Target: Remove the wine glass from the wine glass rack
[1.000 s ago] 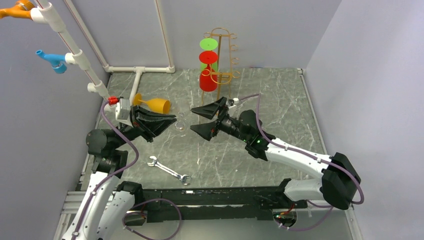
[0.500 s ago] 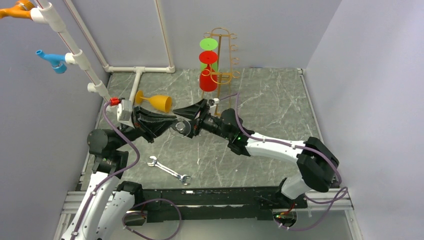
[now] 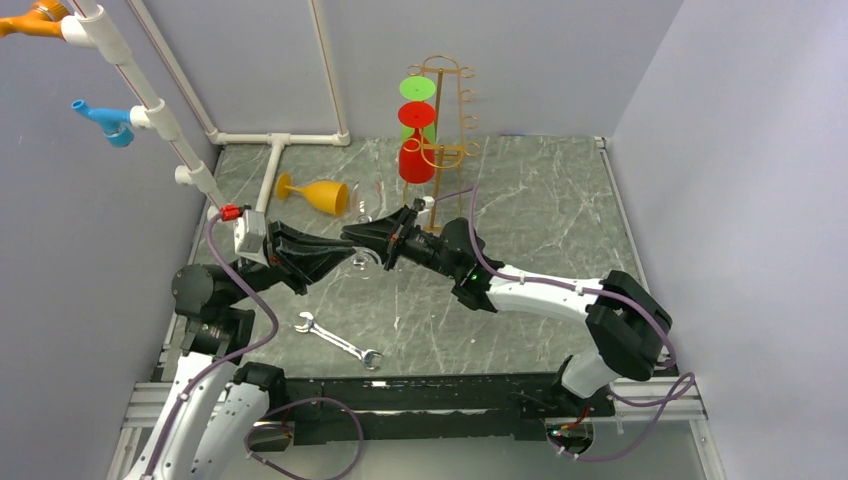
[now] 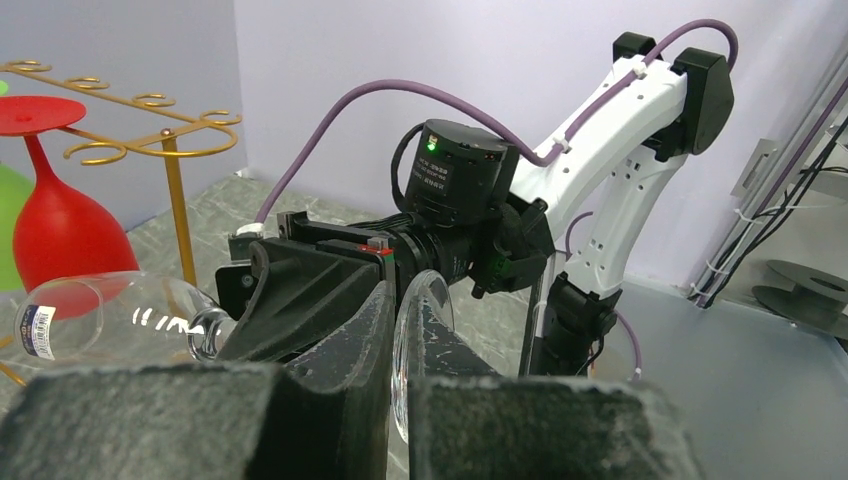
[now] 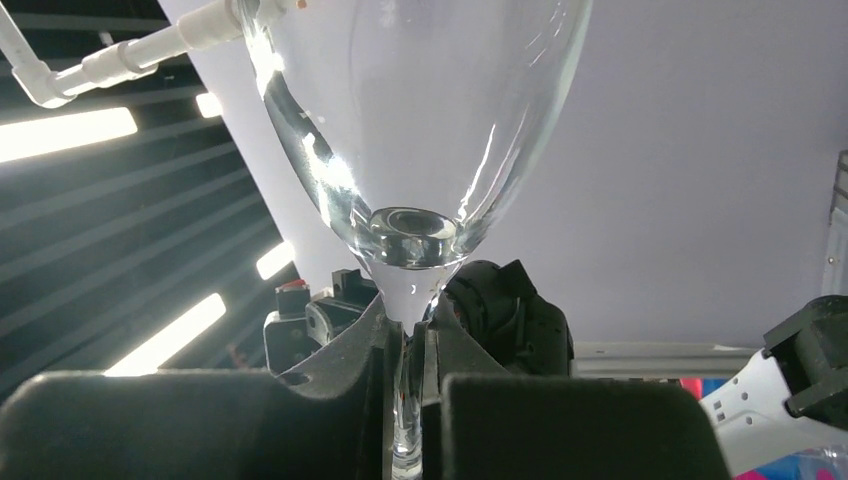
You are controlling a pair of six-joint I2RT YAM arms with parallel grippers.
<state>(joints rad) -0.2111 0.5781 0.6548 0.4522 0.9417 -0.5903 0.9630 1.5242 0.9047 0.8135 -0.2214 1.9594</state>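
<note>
Your right gripper, spread a moment ago, now pinches the stem of the clear long-stemmed wine glass whose foot your left gripper grips opposite: handover likely.

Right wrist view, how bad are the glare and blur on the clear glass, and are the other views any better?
Right wrist: glass sharp, streaked with white glints; light strips blown out; right fingers soft. Left wrist: left fingers blurred, bowl shows small glints. Top: even light, the glass nearly vanishes against the table.
</note>
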